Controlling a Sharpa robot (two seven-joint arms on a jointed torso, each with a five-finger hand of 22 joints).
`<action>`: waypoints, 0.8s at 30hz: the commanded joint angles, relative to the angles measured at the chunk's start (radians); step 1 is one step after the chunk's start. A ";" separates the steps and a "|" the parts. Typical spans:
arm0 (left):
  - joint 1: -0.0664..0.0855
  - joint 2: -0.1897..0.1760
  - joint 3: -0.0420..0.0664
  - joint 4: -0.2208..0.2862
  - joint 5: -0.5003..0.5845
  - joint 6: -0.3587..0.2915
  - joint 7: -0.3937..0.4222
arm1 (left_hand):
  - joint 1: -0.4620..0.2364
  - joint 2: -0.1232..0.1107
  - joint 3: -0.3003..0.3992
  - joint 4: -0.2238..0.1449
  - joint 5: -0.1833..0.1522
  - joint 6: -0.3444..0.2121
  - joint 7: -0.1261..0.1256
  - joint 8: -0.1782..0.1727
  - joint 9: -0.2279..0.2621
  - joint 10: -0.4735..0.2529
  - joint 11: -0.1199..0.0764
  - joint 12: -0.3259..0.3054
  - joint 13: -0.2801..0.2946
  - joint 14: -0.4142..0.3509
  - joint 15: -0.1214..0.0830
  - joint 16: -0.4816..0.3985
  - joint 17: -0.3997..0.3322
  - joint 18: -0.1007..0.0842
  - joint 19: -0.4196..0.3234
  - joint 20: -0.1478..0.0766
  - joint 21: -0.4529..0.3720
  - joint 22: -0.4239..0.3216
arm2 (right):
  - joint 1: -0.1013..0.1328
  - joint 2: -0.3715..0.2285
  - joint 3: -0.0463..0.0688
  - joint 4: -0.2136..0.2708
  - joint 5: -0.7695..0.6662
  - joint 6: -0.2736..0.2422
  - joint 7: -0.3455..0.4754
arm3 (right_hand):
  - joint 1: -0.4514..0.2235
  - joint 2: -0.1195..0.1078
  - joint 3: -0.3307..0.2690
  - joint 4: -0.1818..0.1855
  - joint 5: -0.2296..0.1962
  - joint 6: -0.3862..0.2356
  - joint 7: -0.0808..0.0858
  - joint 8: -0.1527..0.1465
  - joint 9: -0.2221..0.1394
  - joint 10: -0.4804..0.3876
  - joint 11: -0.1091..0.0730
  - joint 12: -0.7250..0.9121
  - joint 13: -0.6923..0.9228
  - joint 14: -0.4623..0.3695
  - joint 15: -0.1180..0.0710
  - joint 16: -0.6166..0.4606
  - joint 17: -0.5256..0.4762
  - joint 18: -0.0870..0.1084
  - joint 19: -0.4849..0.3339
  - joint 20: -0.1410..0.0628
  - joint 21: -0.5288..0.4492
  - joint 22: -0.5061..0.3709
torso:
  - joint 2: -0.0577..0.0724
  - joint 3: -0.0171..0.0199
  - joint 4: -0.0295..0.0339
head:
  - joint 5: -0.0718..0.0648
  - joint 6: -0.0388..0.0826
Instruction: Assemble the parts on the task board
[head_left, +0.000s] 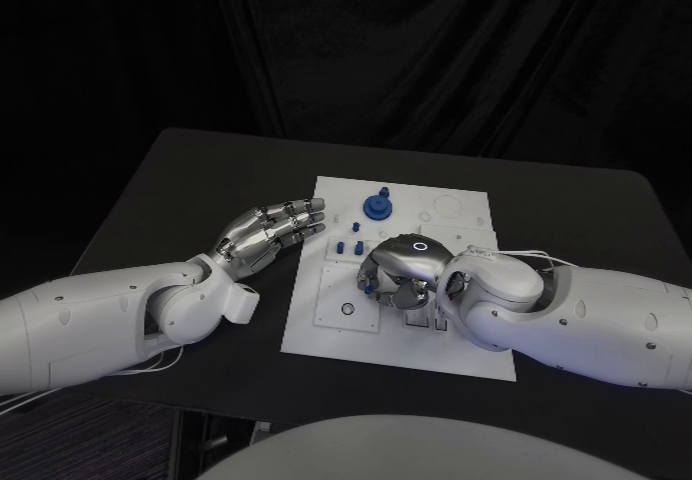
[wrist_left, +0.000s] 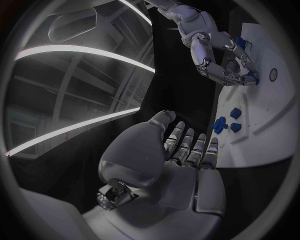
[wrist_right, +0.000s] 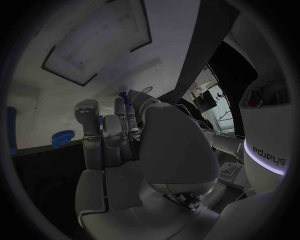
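The right hand (head_left: 401, 272) bends over the middle of the white task board (head_left: 459, 350), fingers pinching a small blue part (wrist_right: 124, 98). The left hand (head_left: 267, 236) hovers just beside the board's edge, fingers released and holding nothing, near more blue parts (head_left: 346, 246)

Task board (head_left: 447, 345): matt white plate. Parts (head_left: 376, 207): smooth blue plastic. Table (head_left: 188, 190): matt black. Right hand (head_left: 400, 268): glossy silver metal look.
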 joint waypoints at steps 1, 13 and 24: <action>-0.001 0.002 0.001 0.001 -0.003 0.018 0.007 | -0.009 -0.001 0.005 0.001 -0.003 -0.004 0.033 0.006 0.000 0.002 0.007 0.003 0.002 0.002 0.008 0.005 0.001 -0.007 0.008 0.000 0.003 0.000 | -0.004 0.001 0.000 -0.007 0.004 0.015 -0.025 | -0.006 0.003 -0.006 -0.002 0.005 -0.007 0.002 -0.004 0.000 -0.007 0.004 -0.007 -0.001 -0.009 0.001 -0.005 -0.002 0.001 -0.007 0.000 -0.006 0.083 | 0.000 0.0004 0.0003 | -0.001 0.000; -0.002 0.001 0.001 0.001 -0.003 0.020 0.004 | -0.010 -0.001 0.007 0.001 -0.004 -0.003 0.034 0.006 0.000 0.003 0.008 0.004 0.002 0.003 0.009 0.007 0.001 -0.008 0.009 0.000 0.003 0.001 | -0.013 0.010 0.000 -0.027 0.005 0.013 -0.024 | -0.003 0.004 -0.006 -0.003 0.006 -0.012 0.004 -0.009 -0.001 -0.009 0.006 -0.010 -0.001 -0.012 0.002 -0.006 -0.003 0.002 -0.009 0.001 -0.011 0.082 | 0.000 -0.0001 -0.0002 | 0.001 0.000; -0.003 0.002 0.001 0.001 -0.003 0.022 0.002 | -0.012 -0.002 0.010 0.002 -0.004 -0.002 0.035 0.007 0.000 0.004 0.011 0.007 0.002 0.003 0.010 0.008 0.002 -0.008 0.009 0.000 0.003 0.001 | -0.016 0.009 0.000 -0.020 0.005 0.018 -0.013 | -0.010 0.002 -0.011 0.000 -0.006 -0.025 0.008 -0.020 -0.006 -0.013 0.011 -0.014 0.000 -0.016 0.006 -0.008 -0.005 0.002 -0.012 0.004 -0.016 0.081 | 0.000 0.0002 0.0007 | 0.001 0.000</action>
